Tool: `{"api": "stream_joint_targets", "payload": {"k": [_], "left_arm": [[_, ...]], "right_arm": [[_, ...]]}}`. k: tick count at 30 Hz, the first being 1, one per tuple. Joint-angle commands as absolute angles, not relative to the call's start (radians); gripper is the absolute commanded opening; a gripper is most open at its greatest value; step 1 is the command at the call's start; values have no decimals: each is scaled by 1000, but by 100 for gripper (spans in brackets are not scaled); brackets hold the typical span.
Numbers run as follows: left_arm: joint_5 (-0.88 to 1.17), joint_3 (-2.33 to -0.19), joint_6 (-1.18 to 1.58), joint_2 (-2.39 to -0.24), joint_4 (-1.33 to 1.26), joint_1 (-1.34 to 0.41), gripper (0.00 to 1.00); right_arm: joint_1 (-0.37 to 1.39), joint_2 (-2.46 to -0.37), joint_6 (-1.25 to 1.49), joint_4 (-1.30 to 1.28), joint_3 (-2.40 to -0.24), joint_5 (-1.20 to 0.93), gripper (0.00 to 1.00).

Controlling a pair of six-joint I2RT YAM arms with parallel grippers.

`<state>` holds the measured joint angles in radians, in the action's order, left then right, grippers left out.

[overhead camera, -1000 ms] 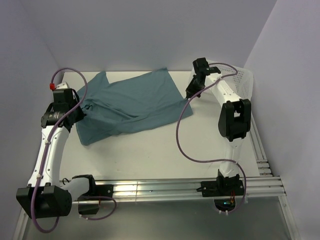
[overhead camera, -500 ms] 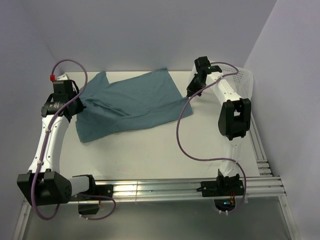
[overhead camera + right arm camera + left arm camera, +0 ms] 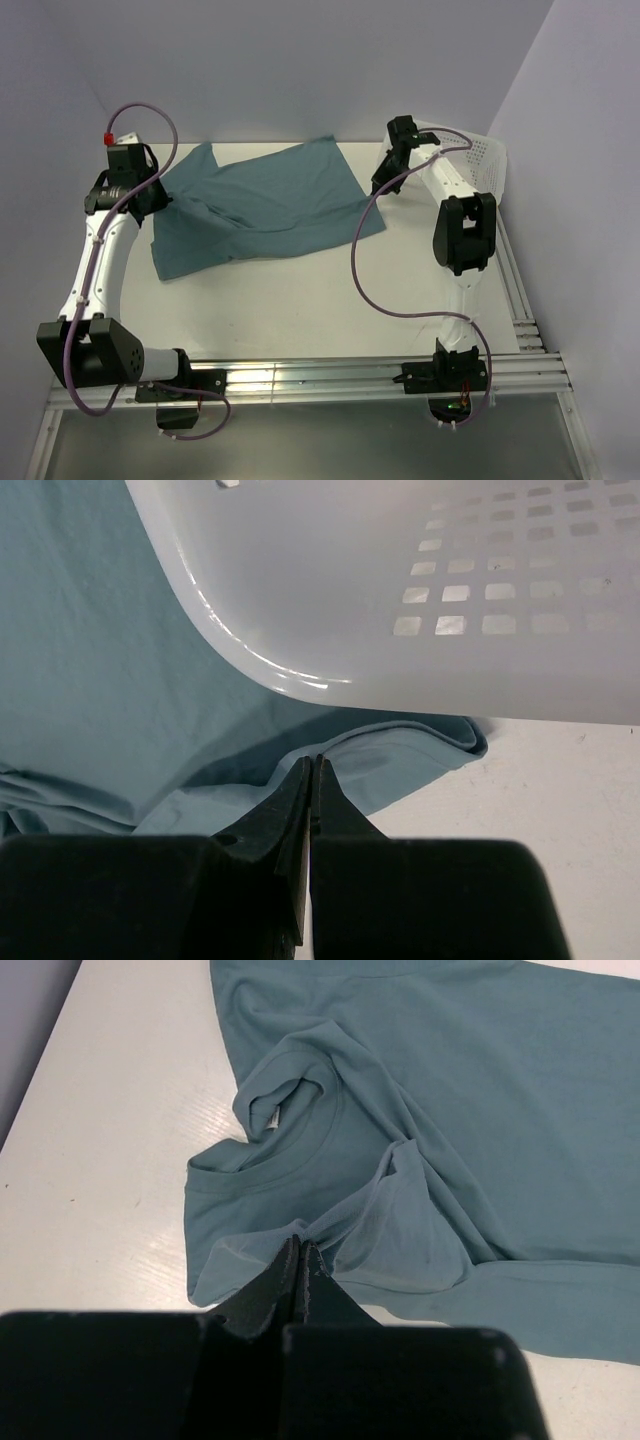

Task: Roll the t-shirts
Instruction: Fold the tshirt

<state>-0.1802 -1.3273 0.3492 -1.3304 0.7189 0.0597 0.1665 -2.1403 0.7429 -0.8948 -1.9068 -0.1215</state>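
Observation:
The teal t-shirt [image 3: 265, 205] lies spread and creased across the back of the white table [image 3: 300, 300]. My left gripper [image 3: 163, 200] is at the shirt's left edge, shut on a pinch of cloth by the collar [image 3: 300, 1245]; the collar and a folded sleeve show in front of it [image 3: 300, 1130]. My right gripper [image 3: 380, 190] is at the shirt's right edge, shut on the cloth's edge [image 3: 313, 765], close under the basket's rim. The shirt [image 3: 110, 660] fills the left of the right wrist view.
A white plastic mesh basket [image 3: 480, 160] stands at the back right corner, its rim [image 3: 330, 600] just above my right gripper. Purple cables loop over both arms. An aluminium rail [image 3: 300, 380] runs along the near edge. Walls close the left, back and right.
My left gripper has moved back with the cloth, pulling the shirt's left side that way. My right gripper has stayed nearly in place.

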Motion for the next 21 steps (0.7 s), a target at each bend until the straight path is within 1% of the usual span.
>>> {"api": "stream_joint_targets", "payload": {"k": [1,21], "left_arm": [[-169,-1384,321,-1348,683,64,0],[-160,-1445,314,-1454,637,64,0]], "right_arm": [[158,-2141,752,-882,-1967,-126,0],[158,-2198,753,-894,-2045,-133,0]]}}
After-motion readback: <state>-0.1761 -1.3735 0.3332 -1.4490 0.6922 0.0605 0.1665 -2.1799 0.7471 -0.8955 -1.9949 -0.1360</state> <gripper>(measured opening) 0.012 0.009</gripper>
